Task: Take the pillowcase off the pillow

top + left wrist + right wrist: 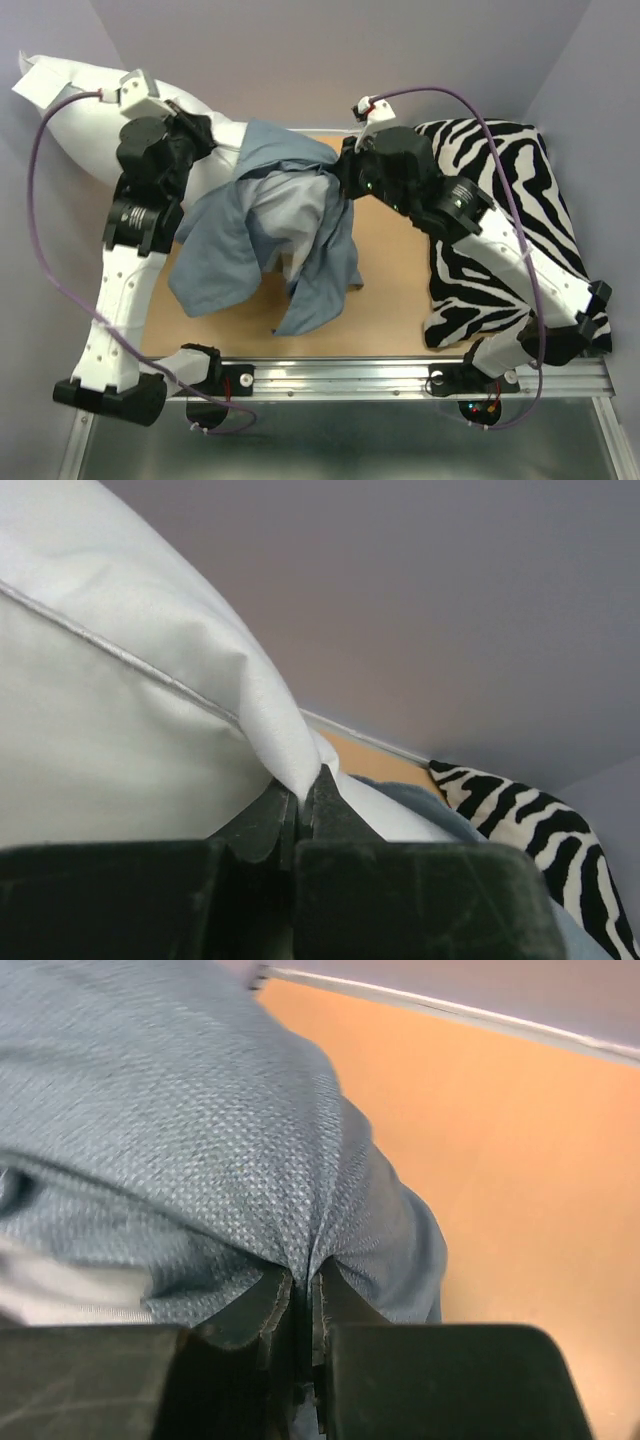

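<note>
The white pillow [75, 120] hangs lifted at the back left, its far end sticking out past the table. My left gripper [200, 133] is shut on a fold of the pillow [150, 680], pinched between its fingertips [300, 798]. The blue-grey pillowcase [220, 240] hangs bunched over the pillow's right end, its plain blue side out and a pale lining showing in the middle. My right gripper [345, 170] is shut on a pinch of pillowcase fabric [200, 1140], held between its jaws [300, 1285] above the table.
A zebra-print cushion [500, 230] lies along the right side of the tan tabletop [400, 290], under the right arm. It also shows in the left wrist view [520, 820]. A metal rail [400, 375] runs along the near edge.
</note>
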Robot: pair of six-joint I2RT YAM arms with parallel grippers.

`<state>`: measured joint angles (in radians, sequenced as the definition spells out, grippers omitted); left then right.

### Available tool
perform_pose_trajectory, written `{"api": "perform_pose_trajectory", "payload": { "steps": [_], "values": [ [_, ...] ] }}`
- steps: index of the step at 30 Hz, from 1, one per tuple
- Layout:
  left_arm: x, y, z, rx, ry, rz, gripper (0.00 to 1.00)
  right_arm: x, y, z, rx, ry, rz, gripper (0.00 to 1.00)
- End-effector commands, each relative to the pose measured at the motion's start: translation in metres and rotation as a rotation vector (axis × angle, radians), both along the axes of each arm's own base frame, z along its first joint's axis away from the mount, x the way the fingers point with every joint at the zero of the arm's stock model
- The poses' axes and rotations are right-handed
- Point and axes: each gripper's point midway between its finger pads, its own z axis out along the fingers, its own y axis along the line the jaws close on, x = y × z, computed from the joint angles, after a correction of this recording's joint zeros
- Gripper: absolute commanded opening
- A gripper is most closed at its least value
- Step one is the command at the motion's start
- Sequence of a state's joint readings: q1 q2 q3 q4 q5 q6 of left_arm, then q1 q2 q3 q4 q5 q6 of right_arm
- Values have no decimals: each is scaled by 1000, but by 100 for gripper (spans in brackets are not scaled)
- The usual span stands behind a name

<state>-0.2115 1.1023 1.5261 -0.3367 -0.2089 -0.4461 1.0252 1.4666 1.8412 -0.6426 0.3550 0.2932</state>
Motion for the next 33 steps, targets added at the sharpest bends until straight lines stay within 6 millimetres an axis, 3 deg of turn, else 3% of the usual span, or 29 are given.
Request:
{"api": "perform_pose_trajectory", "payload": {
  "steps": [1,2,3,4,7,8,11,13,14,15,16,17,18,20,21,24,26,28,31,32,33],
  "values": [
    [65,-44,-47,47,106,-147,0,84,-56,-115,-215,229,-178,7],
    [80,-57,-73,64,163,-158,0,88,-54,-139,-200,310,-134,7],
    [87,-64,-87,80,194,-168,0,112,-70,-153,-165,339,-168,7],
    [99,-74,-112,94,245,-181,0,124,-84,-202,-178,450,-178,8],
    [118,-89,-146,99,304,-199,0,151,-97,-258,-178,558,-224,8],
    [128,-95,-167,105,344,-208,0,167,-105,-283,-181,606,-267,8],
    [144,-103,-190,109,391,-214,0,196,-107,-302,-175,622,-327,12],
    [151,-105,-194,113,402,-209,0,213,-112,-291,-178,573,-385,20],
    [160,-106,-192,120,398,-202,0,224,-113,-275,-164,528,-406,39],
    [162,-105,-195,128,415,-195,0,228,-112,-263,-148,505,-409,49],
    [169,-103,-204,142,436,-175,0,230,-113,-249,-138,476,-417,67],
    [175,-103,-196,141,421,-166,0,232,-118,-234,-132,441,-442,73],
    [176,-102,-199,149,440,-159,0,229,-121,-200,-95,385,-447,77],
    [184,-103,-209,157,462,-150,0,223,-124,-168,-59,328,-445,83],
    [187,-104,-204,145,454,-146,0,213,-125,-135,-26,273,-429,84],
    [193,-109,-208,121,458,-149,0,183,-114,-110,-8,234,-359,89],
    [195,-111,-209,109,457,-150,0,146,-97,-111,-37,225,-310,90],
    [199,-114,-206,95,449,-154,0,115,-97,-128,-68,224,-318,91],
    [201,-116,-205,87,449,-158,0,88,-82,-148,-30,234,-261,91],
    [202,-117,-204,79,447,-161,0,76,-77,-171,-31,255,-232,92],
    [203,-118,-204,78,446,-165,0,71,-74,-181,-38,260,-219,92]
  ]
}}
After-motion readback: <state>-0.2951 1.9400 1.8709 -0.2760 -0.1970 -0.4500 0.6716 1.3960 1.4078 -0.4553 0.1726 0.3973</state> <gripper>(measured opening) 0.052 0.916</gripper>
